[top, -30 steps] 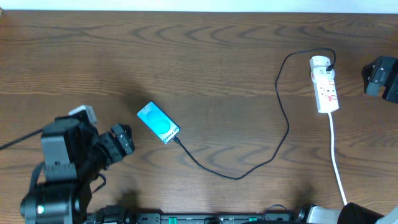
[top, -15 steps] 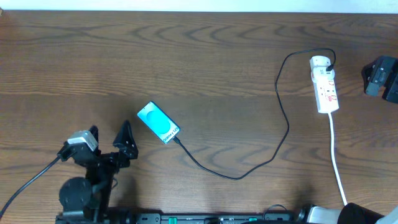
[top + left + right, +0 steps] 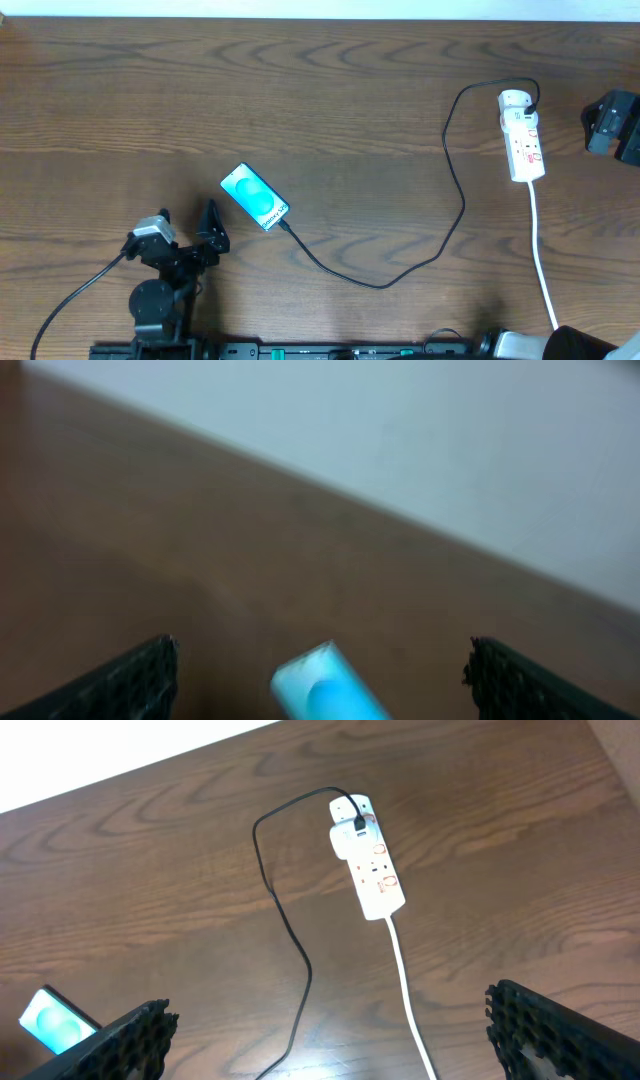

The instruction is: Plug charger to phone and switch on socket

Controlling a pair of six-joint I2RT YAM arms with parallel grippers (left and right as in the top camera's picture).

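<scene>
At the table's left, the phone lies flat, screen up. The charger cable runs from its lower end in 1 long loop to the white adapter seated in the power strip at the far right. The connector tip appears to sit in the phone's port, so the plugging looks done. The left gripper hovers just beside the phone, fingers spread and empty. The right gripper is also spread wide and empty, near the strip but apart from it. Step 2, switching on, looks to be what remains. That calls for the right arm to bring 1 fingertip down on the red switch by the adapter. The switches' positions are too small to read.
</scene>
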